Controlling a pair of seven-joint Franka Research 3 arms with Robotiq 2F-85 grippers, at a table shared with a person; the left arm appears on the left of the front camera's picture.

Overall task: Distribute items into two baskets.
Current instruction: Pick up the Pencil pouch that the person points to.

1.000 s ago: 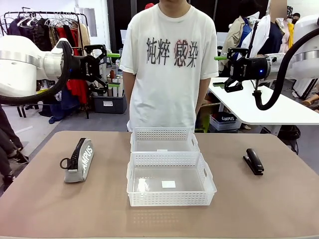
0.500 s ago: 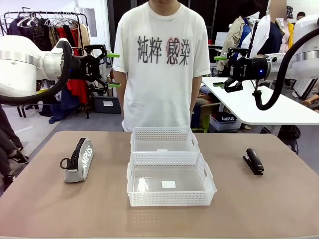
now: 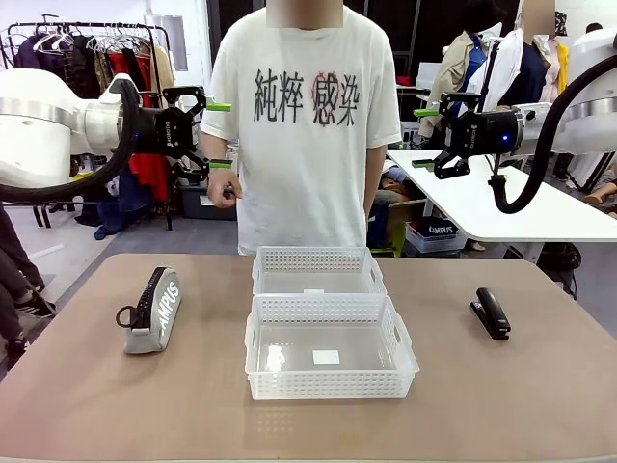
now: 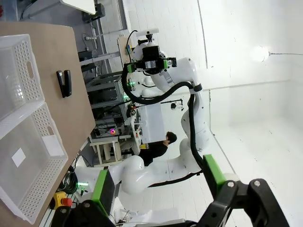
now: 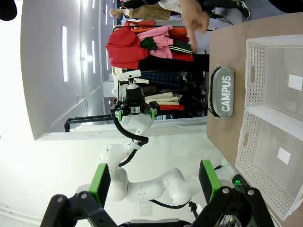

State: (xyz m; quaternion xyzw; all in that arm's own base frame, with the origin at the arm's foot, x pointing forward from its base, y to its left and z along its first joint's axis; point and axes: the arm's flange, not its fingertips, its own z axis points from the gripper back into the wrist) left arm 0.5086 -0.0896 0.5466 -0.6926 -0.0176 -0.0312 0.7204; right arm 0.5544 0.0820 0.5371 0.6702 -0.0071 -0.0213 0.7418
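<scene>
Lying in the near basket (image 3: 328, 384): perhaps a label (image 3: 326, 357).

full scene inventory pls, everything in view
pouch: 1, grey, left side of table
stapler: 1, black, right side of table
baskets: 2, white, table centre; near basket, far basket right behind it
table: 1, brown, under all of these
clothes rack: 1, dark, background left
person: 1, white T-shirt, far side of table
left gripper: 1, black with green pads, open, raised at left
right gripper: 1, same colours, open, raised at right
</scene>
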